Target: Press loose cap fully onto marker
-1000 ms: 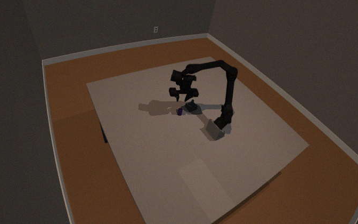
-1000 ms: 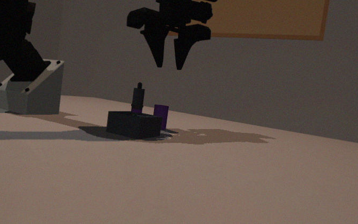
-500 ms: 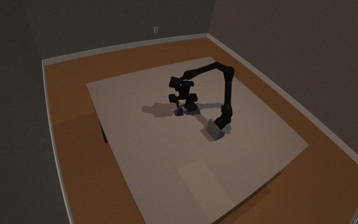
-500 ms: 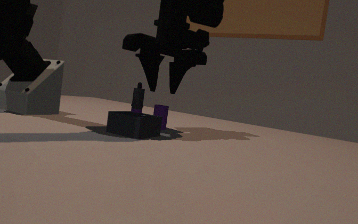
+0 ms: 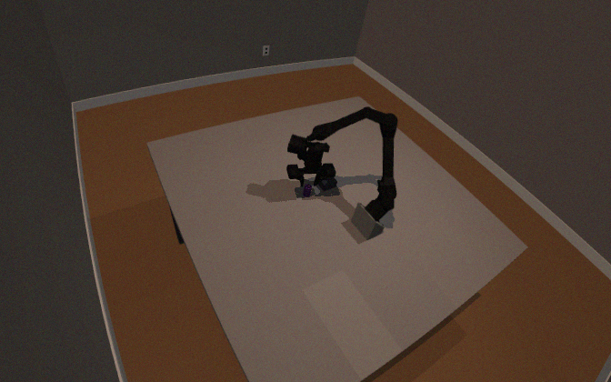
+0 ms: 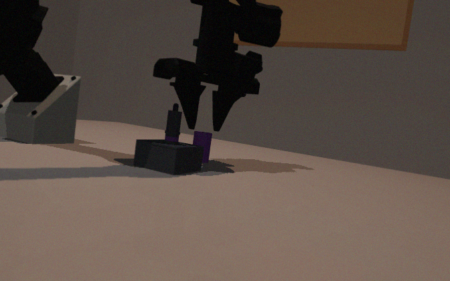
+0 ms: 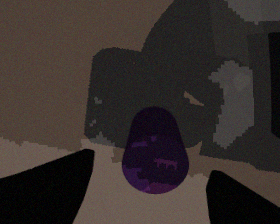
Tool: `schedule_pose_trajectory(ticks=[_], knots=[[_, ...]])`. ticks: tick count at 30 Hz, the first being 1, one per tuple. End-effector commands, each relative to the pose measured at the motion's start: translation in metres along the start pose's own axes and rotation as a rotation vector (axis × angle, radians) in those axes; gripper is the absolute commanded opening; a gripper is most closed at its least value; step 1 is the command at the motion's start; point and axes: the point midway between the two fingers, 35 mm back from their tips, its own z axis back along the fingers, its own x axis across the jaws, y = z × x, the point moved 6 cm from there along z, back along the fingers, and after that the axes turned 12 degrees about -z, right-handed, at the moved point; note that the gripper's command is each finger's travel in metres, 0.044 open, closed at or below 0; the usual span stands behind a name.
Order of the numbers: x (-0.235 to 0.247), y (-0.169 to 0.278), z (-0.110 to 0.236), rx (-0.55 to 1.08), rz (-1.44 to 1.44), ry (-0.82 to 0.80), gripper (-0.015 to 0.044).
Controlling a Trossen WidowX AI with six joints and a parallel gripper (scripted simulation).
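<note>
On the pale table a grey wedge-shaped base carries the foot of the black arm, which arches up and over toward the middle of the table. An orange board hangs on the wall behind, and a low white rim runs around the brown floor under the table.

The nearest obstacle is the dark holder block, with the marker standing upright in it, its thin tip bare. In the exterior view the marker rises just beside one of the two fingers, close but apart from it. Broad shadows from the arm fall across the table around the block.

The purple cap stands upright on the table, just beside the block on its far side; whether it touches the block cannot be told. The gripper points straight down with its tips just above the cap's top, not touching it. The jaws stand partly open, about half their spread, with nothing between them. In the wrist view the cap sits centred in the gap between the two dark fingers, the block at the right edge.
</note>
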Motion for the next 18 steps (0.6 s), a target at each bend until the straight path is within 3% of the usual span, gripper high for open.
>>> schedule_pose_trajectory(ticks=[1, 18], knots=[[0.0, 0.0, -0.008, -0.005, 0.006, 0.006, 0.0253], [-0.001, 0.0, -0.036, -0.006, 0.006, 0.008, 0.0253]])
